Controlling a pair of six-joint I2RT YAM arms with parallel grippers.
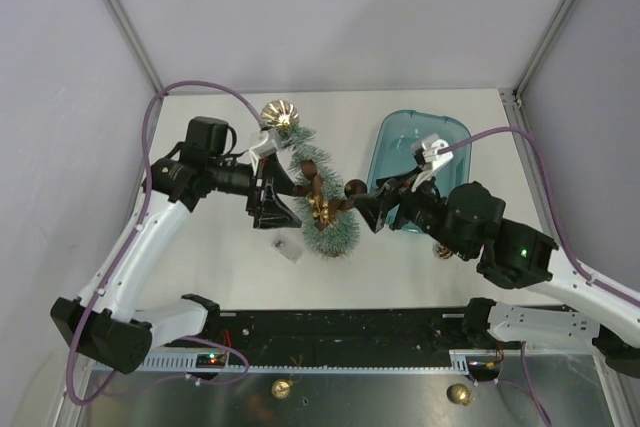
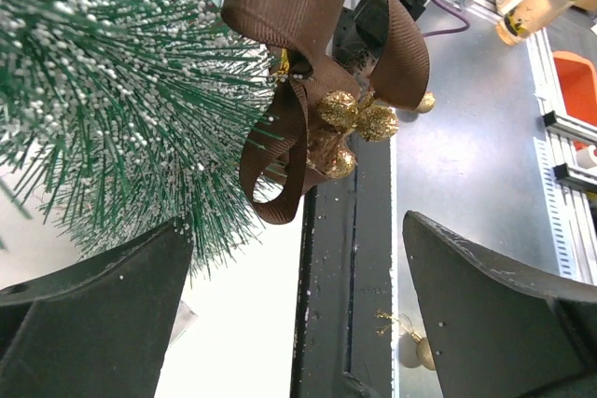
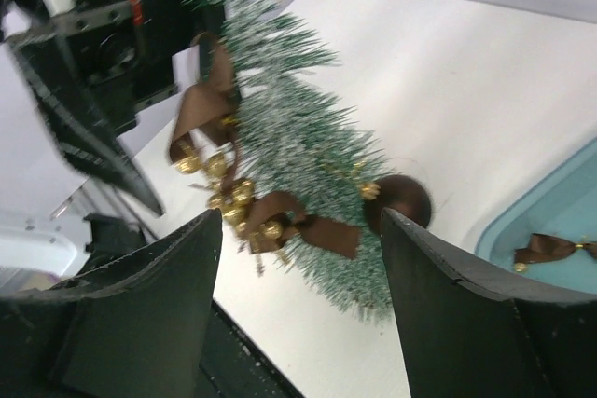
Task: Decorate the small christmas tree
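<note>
The left jaws and the right jaws are wide open and hold nothing. Only the right wrist view shows a bow [image 3: 546,249] in the blue tray [image 3: 569,195]. The small christmas tree [image 1: 318,197] is between both jaws, just past their tips.

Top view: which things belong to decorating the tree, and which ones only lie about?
Job in hand: small christmas tree; brown bows on it; gold ball at its tip; brown ball; blue tray with a spare bow.
Lying about: small white tag beside the tree; two gold ornaments on the metal ledge.
</note>
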